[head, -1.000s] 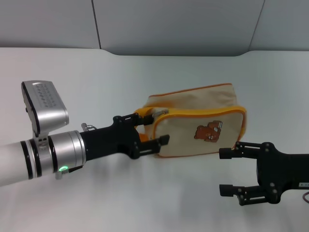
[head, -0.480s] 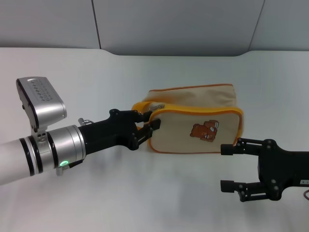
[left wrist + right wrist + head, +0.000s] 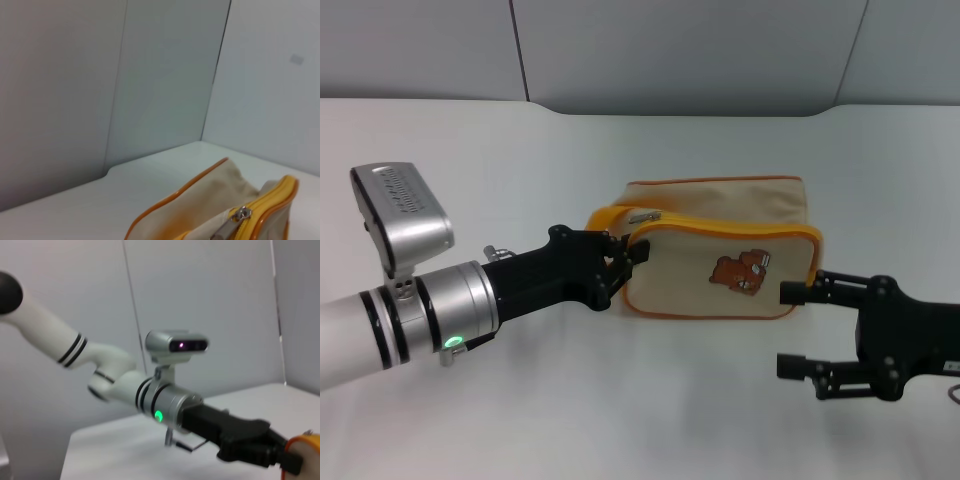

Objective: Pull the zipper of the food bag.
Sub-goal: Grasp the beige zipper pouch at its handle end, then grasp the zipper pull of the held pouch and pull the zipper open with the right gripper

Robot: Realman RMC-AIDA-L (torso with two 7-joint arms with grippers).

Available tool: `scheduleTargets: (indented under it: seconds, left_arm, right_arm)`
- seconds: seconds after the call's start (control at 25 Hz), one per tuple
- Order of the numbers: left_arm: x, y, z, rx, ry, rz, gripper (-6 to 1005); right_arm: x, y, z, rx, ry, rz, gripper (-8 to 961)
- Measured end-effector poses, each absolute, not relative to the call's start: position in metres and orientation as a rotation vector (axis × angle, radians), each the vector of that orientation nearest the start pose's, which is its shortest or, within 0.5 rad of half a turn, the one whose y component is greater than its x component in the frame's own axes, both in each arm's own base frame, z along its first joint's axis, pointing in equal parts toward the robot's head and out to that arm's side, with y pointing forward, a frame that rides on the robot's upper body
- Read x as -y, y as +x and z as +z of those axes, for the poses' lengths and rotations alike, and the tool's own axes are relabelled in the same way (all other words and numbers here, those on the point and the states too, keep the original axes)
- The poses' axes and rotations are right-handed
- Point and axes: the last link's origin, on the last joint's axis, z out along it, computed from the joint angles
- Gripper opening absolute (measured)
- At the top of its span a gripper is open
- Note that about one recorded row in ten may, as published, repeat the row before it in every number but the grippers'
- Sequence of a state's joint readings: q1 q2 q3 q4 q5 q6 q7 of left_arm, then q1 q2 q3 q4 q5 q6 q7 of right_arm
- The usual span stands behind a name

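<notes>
The food bag (image 3: pixel 720 255) is a beige pouch with yellow-orange piping and a brown bear picture, lying at the table's middle. The zipper (image 3: pixel 642 214) shows as a small silver pull tab at the top left end of the bag, and also in the left wrist view (image 3: pixel 243 214). My left gripper (image 3: pixel 625 265) is shut on the bag's left end, just below the pull tab. My right gripper (image 3: pixel 790 328) is open and empty, just off the bag's lower right corner, with its upper finger near the piping. The right wrist view shows the left gripper (image 3: pixel 265 447) against the bag's orange edge (image 3: pixel 306 452).
The white table (image 3: pixel 520 150) runs back to a grey wall (image 3: pixel 670 50). My left arm (image 3: pixel 410 310) with its silver camera block reaches in from the left front. My right arm (image 3: pixel 920 345) comes in low from the right.
My left gripper has closed on the bag's left end and drawn it a little to the left. The bag has shifted left and lies flatter. The right gripper has stayed open, moving only slightly.
</notes>
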State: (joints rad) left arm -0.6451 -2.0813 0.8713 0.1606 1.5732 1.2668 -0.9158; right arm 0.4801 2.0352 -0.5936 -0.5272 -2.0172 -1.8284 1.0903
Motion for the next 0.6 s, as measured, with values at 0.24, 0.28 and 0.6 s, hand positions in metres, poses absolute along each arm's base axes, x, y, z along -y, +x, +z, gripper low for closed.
scheduleTargets:
  seconds: [0.24,0.28,0.6]
  left_arm:
    - [-0.331,-0.250,-0.057,0.440,-2.572,-0.886,81]
    - [-0.330,-0.250,-0.052,0.416,-2.576,-0.898,80]
    - [-0.319,-0.243,-0.036,0.202,-2.686,-0.896,62]
  right_arm:
    - [-0.288,0.257,0.021,-0.510,-2.802,1.104,704]
    - [-0.291,0.252,0.024,-0.569,-2.800,1.142,702]
    - [-0.327,0.212,0.039,-1.133,-2.839,1.219,691]
